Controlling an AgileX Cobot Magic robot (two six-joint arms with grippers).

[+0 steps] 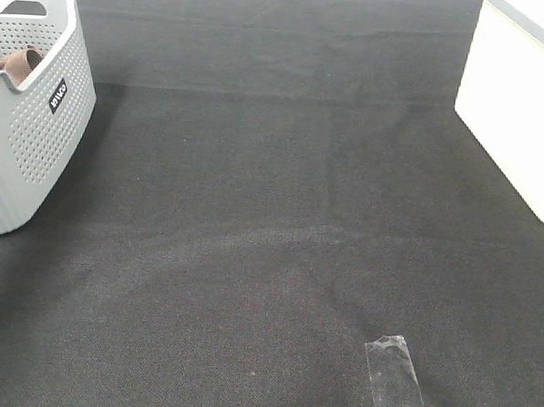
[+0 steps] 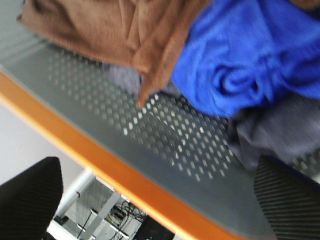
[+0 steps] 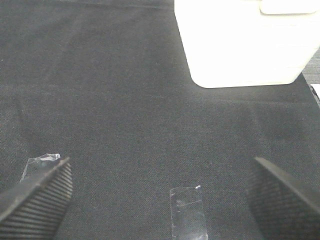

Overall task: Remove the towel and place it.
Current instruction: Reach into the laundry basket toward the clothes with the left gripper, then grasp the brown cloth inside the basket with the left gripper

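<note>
The reddish-brown towel (image 2: pixel 115 25) lies crumpled inside the grey perforated basket (image 2: pixel 165 135), next to a blue cloth (image 2: pixel 250 55) and a dark grey cloth (image 2: pixel 272 132). In the exterior high view only a fold of the towel (image 1: pixel 17 62) shows over the rim of the basket (image 1: pixel 34 127) at the far left. My left gripper (image 2: pixel 160 200) is open and empty, close to the basket wall, apart from the towel. My right gripper (image 3: pixel 160 200) is open and empty above the black mat. Neither gripper shows in the exterior high view.
A white box (image 1: pixel 519 107) stands at the right edge of the black mat (image 1: pixel 272 194); it also shows in the right wrist view (image 3: pixel 245 40). A strip of clear tape (image 1: pixel 395 379) lies on the mat at the front. An orange edge (image 2: pixel 100 167) runs beside the basket.
</note>
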